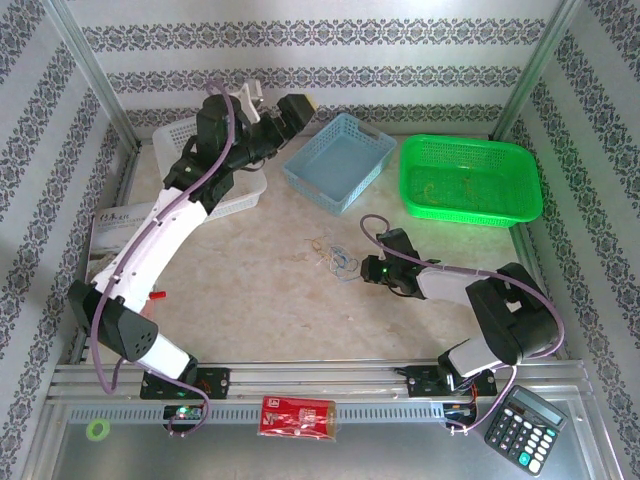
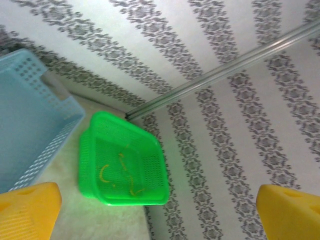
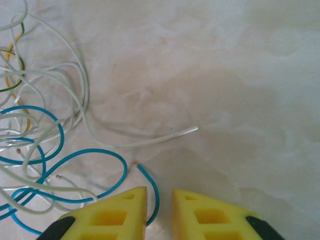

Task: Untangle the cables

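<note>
- Step in hand, as I judge it: picking one strand out of the cables [image 1: 336, 257], which lie in a loose knot near the middle of the worktop [image 1: 280, 300], a little toward its right edge.
- Low over the worktop, just beside the knot, the right jaws stand nearly pressed together. The free end of a blue wire [image 3: 154, 186] runs down into the narrow gap between them; whether they bite on it I cannot tell.
- Near the middle of the far edge the left jaws are raised and spread wide, well apart from the cables.
- Next move calls for a firm pinch on that blue end, then a slow pull away from the knot. Its loops cross a white wire [image 3: 165, 136] and could drag the lot.
</note>
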You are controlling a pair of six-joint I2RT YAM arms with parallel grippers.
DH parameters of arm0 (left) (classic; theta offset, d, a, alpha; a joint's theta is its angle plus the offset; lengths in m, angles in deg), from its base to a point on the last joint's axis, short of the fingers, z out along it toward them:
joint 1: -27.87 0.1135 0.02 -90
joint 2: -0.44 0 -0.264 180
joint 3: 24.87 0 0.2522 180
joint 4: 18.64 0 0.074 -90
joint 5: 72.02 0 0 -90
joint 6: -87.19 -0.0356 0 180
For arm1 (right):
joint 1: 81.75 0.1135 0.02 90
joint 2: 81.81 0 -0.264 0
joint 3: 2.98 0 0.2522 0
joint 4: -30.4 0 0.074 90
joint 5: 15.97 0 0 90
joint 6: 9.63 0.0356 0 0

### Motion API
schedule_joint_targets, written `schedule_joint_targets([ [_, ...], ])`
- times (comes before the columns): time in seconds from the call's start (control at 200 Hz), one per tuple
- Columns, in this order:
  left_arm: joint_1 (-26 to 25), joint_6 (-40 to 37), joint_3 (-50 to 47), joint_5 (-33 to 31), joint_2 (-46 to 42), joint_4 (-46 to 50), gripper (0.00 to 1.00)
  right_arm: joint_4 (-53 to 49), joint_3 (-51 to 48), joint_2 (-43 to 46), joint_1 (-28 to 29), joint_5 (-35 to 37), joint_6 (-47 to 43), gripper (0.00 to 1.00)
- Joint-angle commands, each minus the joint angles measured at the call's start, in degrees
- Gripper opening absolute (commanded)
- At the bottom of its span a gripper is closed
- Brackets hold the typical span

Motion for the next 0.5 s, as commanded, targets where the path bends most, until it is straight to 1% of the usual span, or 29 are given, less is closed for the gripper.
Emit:
schedule_joint_targets([
  [0.0, 2.3, -0.2, -4.9, -1.5, -4.7, -4.4, 1.00, 4.7, 1.5, -2.4, 0.8, -3.4, 0.5, 0.08],
  [0.075, 3.5, 0.1, -9.2, -2.1, -6.7, -4.7, 1.00, 4.7, 1.5, -2.1, 0.6, -4.1, 0.7, 0.00],
  [0.2, 4.9, -0.8, -15.4, -2.6, -10.0, -5.1, 1.00, 4.7, 1.4, -0.5, 0.3, -4.8, 1.0, 0.00],
  [0.365, 5.8, -7.4, -19.6, -5.4, -13.3, -1.0, 1.00, 2.9, 1.1, 4.7, -0.2, -4.9, 1.1, 0.00],
  [0.495, 6.1, -11.6, -21.5, -4.8, -14.6, 1.1, 1.00, 0.3, 1.6, 9.4, -0.5, -3.9, 0.6, 0.00],
])
